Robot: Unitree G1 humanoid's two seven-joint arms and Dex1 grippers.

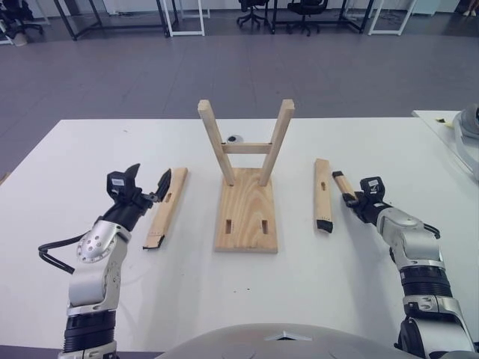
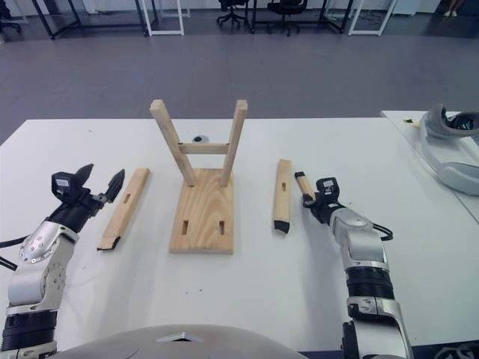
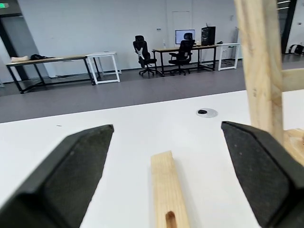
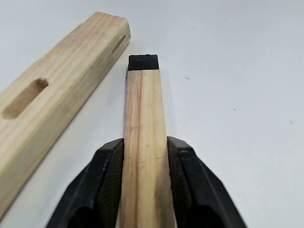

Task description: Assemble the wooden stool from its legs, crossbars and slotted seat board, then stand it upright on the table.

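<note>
The slotted seat board [image 1: 246, 213] lies flat mid-table with two legs [image 1: 217, 142] and a crossbar [image 1: 245, 148] standing up from its far end. A loose leg [image 1: 167, 207] lies left of the board. My left gripper [image 1: 147, 185] hovers open just over that leg's left side, its fingers [image 3: 76, 175] above and to the left of the leg's far end [image 3: 167, 194]. Another loose leg [image 1: 322, 194] lies right of the board. My right gripper [image 1: 358, 199] is shut on a short crossbar [image 4: 143, 142] with a black tip, lying on the table beside that leg [image 4: 52, 90].
A small round grommet [image 1: 235, 139] sits in the white table [image 1: 90, 164] behind the standing legs. A grey-white headset [image 2: 449, 142] rests on a second table at the far right. Office desks and chairs stand far behind.
</note>
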